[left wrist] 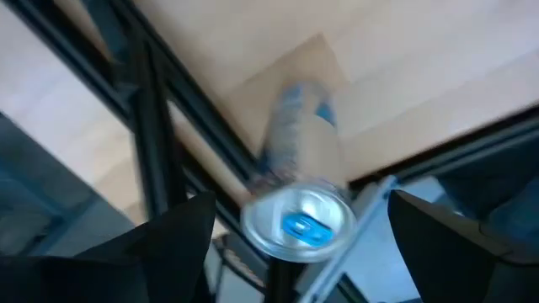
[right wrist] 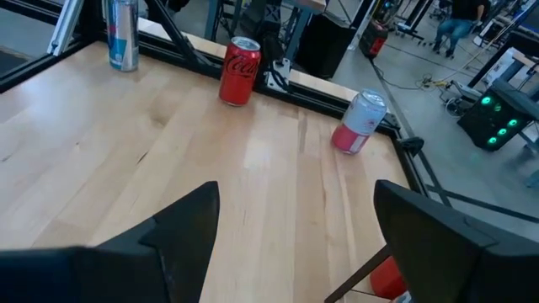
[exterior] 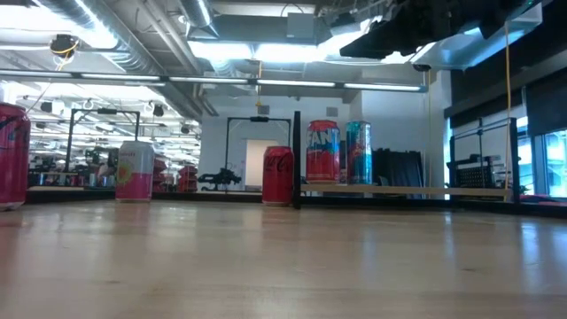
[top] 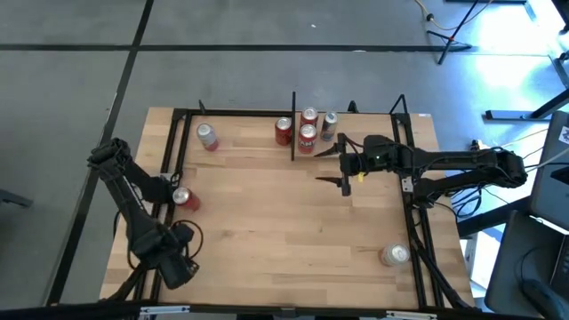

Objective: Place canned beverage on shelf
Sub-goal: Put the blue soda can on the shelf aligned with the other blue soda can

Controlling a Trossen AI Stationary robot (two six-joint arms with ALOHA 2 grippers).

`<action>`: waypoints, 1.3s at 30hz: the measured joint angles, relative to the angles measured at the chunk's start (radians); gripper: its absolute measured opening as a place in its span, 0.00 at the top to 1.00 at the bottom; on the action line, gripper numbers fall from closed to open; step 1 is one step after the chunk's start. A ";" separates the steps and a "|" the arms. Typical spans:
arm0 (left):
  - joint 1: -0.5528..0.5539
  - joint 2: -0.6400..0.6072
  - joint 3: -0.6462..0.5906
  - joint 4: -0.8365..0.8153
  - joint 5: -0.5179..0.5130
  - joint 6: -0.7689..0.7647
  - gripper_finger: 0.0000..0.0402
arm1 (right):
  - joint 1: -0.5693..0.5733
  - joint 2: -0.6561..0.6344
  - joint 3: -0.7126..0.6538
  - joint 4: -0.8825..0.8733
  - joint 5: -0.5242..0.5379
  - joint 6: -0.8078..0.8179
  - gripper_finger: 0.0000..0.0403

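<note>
Butcher-block tabletop [exterior: 266,266] fills the low view's foreground, smooth and pale-grained. At its back stands the shelf [exterior: 416,189], a thin pale wooden board on slim black uprights. Three upright cylindrical cans rest on it, a red-and-blue can [exterior: 322,152], a red can behind it and a teal can [exterior: 358,152] just beside it. A glossy red cola can [exterior: 278,175] stands on the tabletop beside the shelf's upright. The right gripper [top: 322,167] hovers just in front of the shelf, jaws wide and empty. A pink can [right wrist: 360,122] stands near the back rail. At the table's left rail, the left gripper [left wrist: 295,227] has its jaws wide around a silver-lidded can [left wrist: 296,220], not touching it.
</note>
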 joint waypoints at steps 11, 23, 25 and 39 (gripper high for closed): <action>-0.083 0.028 0.000 0.018 -0.030 -0.087 0.17 | 0.000 0.000 0.000 -0.001 0.000 0.014 0.25; -0.103 0.037 -0.098 0.132 -0.036 -0.090 0.17 | 0.000 0.000 0.000 -0.003 0.000 0.015 0.25; -0.103 0.037 -0.124 0.173 -0.037 -0.081 0.17 | 0.000 0.000 0.000 -0.003 0.000 0.015 0.25; -0.031 0.034 -0.158 0.174 -0.033 0.058 0.47 | 0.001 0.000 0.000 -0.021 0.000 0.027 0.25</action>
